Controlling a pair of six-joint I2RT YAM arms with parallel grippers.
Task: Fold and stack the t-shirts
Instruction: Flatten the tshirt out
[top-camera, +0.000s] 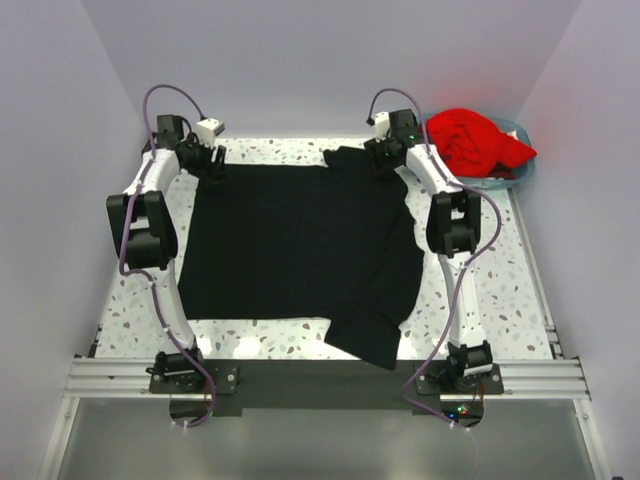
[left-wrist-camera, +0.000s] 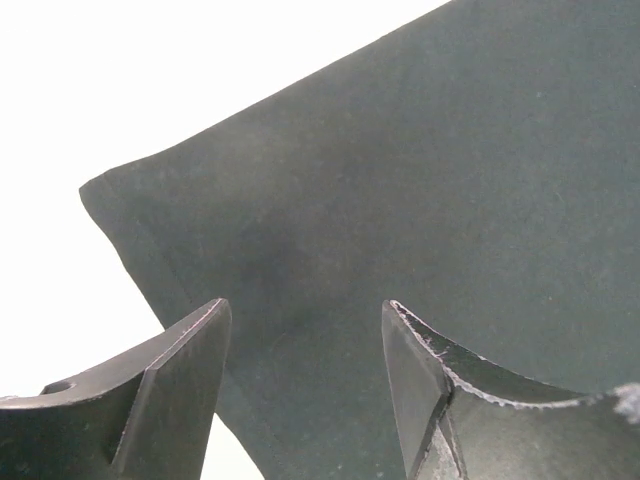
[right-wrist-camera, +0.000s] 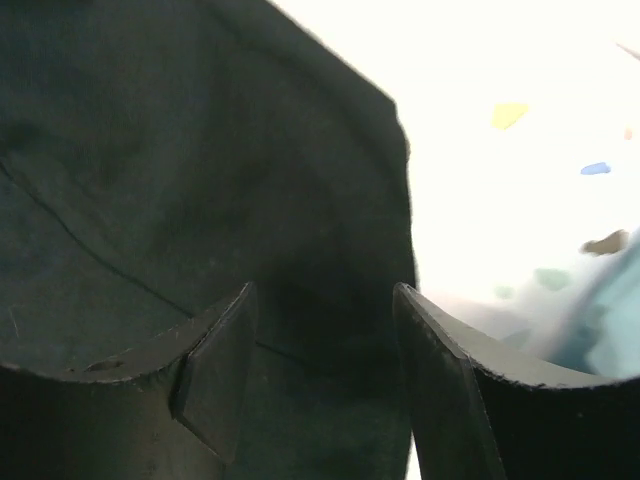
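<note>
The black t-shirt (top-camera: 290, 250) lies spread flat across the speckled table (top-camera: 500, 290), with a sleeve or flap hanging toward the near edge at the lower right. My left gripper (top-camera: 212, 165) hovers over its far left corner, and my right gripper (top-camera: 381, 160) over its far right corner. In the left wrist view the left gripper (left-wrist-camera: 305, 325) is open, the black cloth (left-wrist-camera: 400, 180) lying flat under the gap. In the right wrist view the right gripper (right-wrist-camera: 325, 305) is open above the shirt's edge (right-wrist-camera: 180, 150). The red t-shirt (top-camera: 478, 140) sits bunched in the basket.
The light blue basket (top-camera: 518, 176) stands at the far right corner of the table, just right of my right arm. White walls close in the back and both sides. A metal rail (top-camera: 320, 375) with the arm bases runs along the near edge.
</note>
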